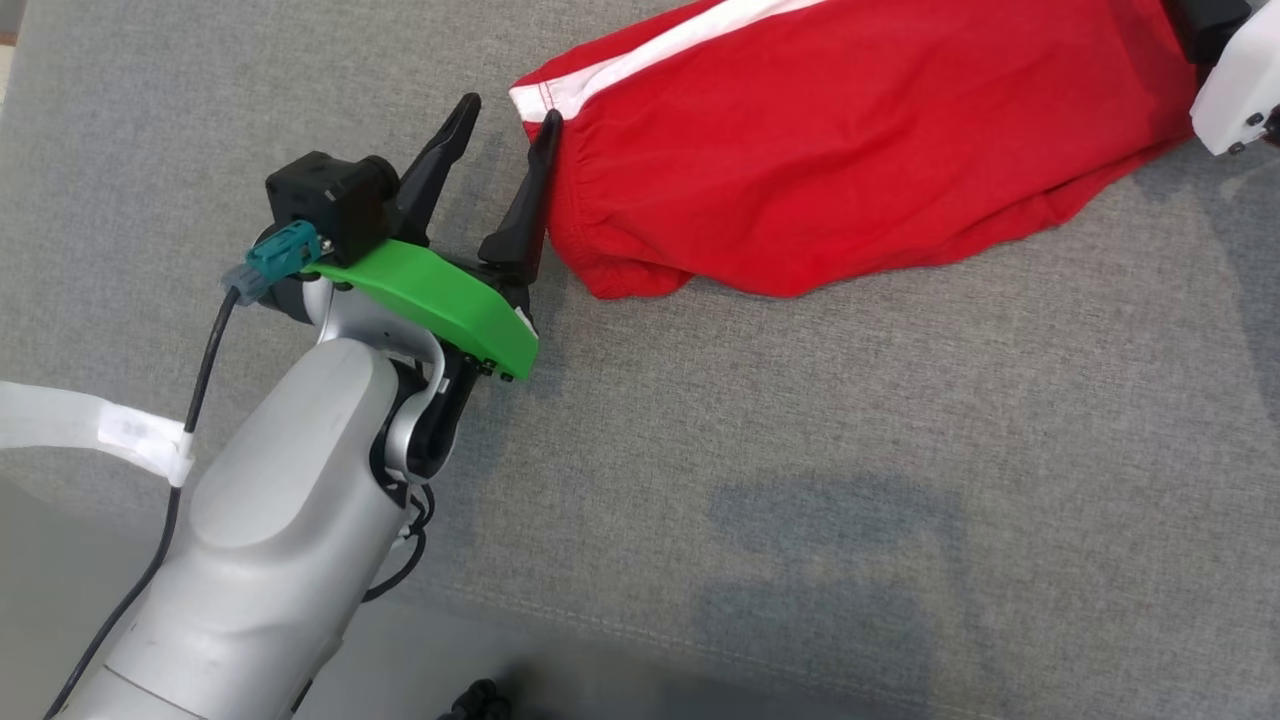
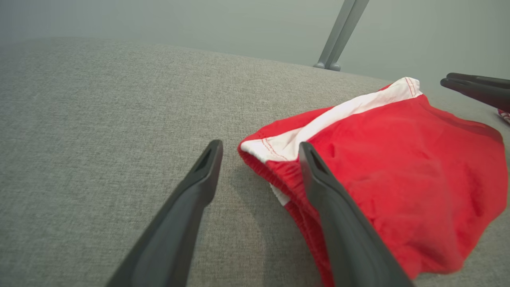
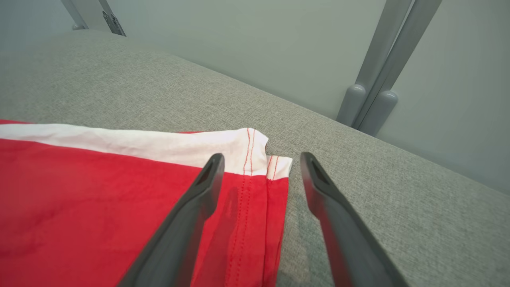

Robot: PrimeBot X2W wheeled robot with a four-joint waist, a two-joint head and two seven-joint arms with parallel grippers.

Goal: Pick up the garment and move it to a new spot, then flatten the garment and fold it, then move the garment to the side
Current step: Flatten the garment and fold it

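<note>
Garment [image 1: 850, 150] lies on grey fabric surface [image 1: 800, 450], spanning both grippers. Left gripper [image 1: 505, 125] jaws released, straddling gathered edge; right gripper [image 3: 261, 158] jaws released over hem corner. We'd pinch all layers, lift both ends level.

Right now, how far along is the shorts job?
Not done yet: red shorts lie flat and doubled over on the grey upholstered surface, hem layers stacked. In hand: nothing; left claw open at the waistband, right claw open at those layers. Left: moving them aside, maybe another fold.
</note>
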